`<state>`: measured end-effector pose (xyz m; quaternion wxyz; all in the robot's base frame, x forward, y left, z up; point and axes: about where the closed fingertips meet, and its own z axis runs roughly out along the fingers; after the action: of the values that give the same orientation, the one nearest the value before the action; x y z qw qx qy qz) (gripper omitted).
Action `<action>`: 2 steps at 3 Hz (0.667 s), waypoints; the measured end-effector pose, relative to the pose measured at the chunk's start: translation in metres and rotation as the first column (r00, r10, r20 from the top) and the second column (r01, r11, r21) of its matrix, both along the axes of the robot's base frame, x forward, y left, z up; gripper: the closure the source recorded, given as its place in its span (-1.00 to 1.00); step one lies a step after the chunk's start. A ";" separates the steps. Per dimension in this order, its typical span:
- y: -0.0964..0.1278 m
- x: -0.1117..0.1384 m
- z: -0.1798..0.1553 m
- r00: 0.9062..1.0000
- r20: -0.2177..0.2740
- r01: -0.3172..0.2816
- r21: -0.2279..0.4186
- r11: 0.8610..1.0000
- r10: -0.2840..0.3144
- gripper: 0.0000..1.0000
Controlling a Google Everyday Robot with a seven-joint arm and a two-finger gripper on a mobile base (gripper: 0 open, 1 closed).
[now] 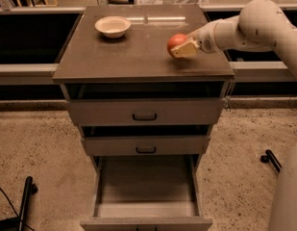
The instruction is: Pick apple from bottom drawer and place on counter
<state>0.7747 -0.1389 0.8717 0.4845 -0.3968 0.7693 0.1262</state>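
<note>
- Over on the right side of the counter (pixel 133 61), the gripper (pixel 180 47) is letting go of the apple (pixel 175 40), coming in from the right.
- White bowl (pixel 113 26) sits at the far left of the top.
- Bottom drawer (pixel 146 222) is pulled out toward the near side.
</note>
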 end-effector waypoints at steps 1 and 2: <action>0.001 -0.012 -0.026 0.999 -0.031 -0.011 0.069 0.998 0.013 -0.29; 0.003 -0.014 -0.026 0.999 -0.033 -0.014 0.076 0.997 0.017 -0.77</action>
<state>0.7608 -0.1362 0.8456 0.4854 -0.3817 0.7689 0.1657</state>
